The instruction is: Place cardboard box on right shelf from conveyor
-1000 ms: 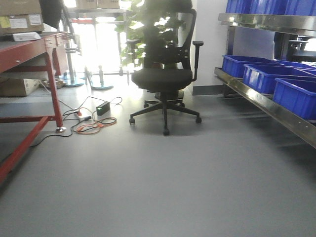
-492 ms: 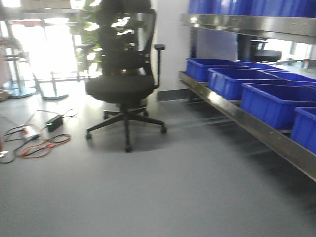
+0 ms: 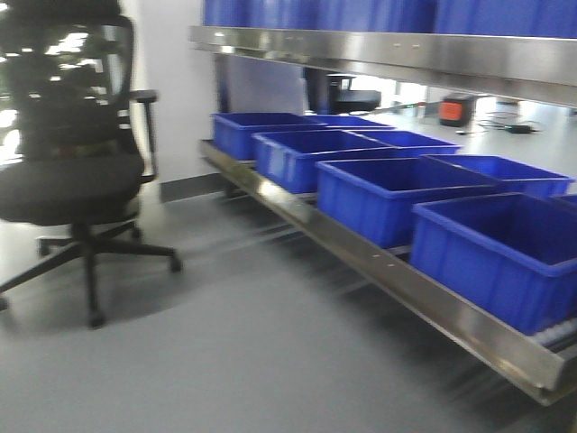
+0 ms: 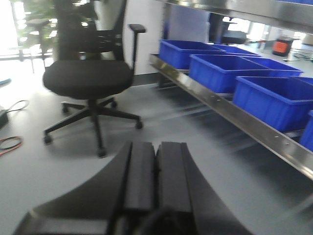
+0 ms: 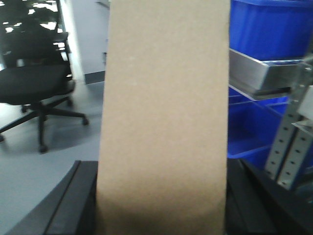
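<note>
Currently the cardboard box [image 5: 164,98] stands upright in the right end effector [image 5: 161,215], its plain tan face filling the middle of the right wrist view. Dark fingers [image 5: 73,205] sit against both of its sides, so this end effector is grasping the box. Behind the box, to the right, shows the right shelf [image 5: 259,73]: a brushed steel lip, a perforated upright [image 5: 288,142] and blue bins [image 5: 269,24] above and below the lip.

The left end effector [image 4: 155,166] is clenched with nothing in it (only a thin seam shows between the two black pads). It points over the grey floor [image 4: 195,161] toward a black office chair [image 4: 88,78] on castors.

From the front view the shelf's long steel lip [image 3: 406,280] runs from the far wall toward the near right corner. A row of open blue bins [image 3: 487,244] sits on this lower level, side by side. An upper steel level [image 3: 388,54] carries more blue bins. The office chair [image 3: 77,180] stands at the left, well apart from the shelf, with bare floor between them. All three views are somewhat blurred.
</note>
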Tool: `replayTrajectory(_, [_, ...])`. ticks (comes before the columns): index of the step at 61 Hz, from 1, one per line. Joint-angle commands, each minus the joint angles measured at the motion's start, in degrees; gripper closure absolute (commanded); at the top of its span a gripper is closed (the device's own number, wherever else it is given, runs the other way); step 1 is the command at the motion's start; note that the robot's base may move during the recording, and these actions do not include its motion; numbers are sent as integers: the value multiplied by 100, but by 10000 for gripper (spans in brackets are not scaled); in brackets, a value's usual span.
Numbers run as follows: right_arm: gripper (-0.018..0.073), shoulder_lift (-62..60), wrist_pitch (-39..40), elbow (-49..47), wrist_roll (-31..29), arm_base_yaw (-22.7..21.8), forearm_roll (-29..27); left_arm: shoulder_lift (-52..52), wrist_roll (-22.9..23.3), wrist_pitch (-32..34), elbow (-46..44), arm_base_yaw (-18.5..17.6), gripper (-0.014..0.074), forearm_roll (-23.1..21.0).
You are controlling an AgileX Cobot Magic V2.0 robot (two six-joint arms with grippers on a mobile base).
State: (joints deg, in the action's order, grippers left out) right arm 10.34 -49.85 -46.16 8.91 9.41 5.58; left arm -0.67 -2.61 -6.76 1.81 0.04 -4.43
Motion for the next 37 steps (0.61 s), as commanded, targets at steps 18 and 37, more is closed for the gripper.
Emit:
replayTrajectory(18, [324, 103, 629, -144, -59, -28, 78, -96, -2, 499, 54, -4, 713, -34])
replayTrajectory(37, [324, 103, 629, -144, -59, -28, 78, -96, -2, 499, 54, -4, 713, -34])
